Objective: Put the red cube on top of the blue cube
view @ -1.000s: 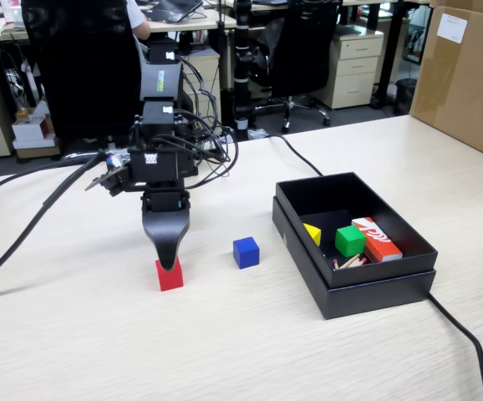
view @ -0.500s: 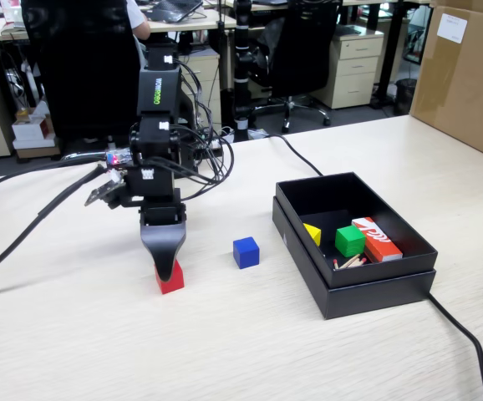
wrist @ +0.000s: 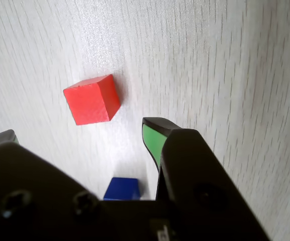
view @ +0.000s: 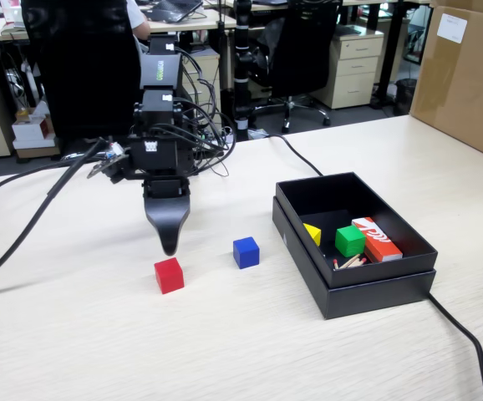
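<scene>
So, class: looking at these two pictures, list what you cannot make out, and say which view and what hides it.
- Pincer: fixed view shows one dark tip only, so the jaw gap cannot be told.
- Second pincer tip: wrist view, mostly cut off at the left edge.
- Blue cube: wrist view, lower part hidden behind the pincer body.
- Yellow piece and thin sticks in the black box: fixed view, too small to identify.

The black two-jawed gripper (view: 169,247), which a second ago stands low over the small matte red cube (view: 169,275) with its tip down at the cube's top, now hangs clear above it. The arm sits higher. In the wrist view, the cube (wrist: 92,99) lies free on the pale wood-grain table (wrist: 225,65), with the jaws parted.
</scene>
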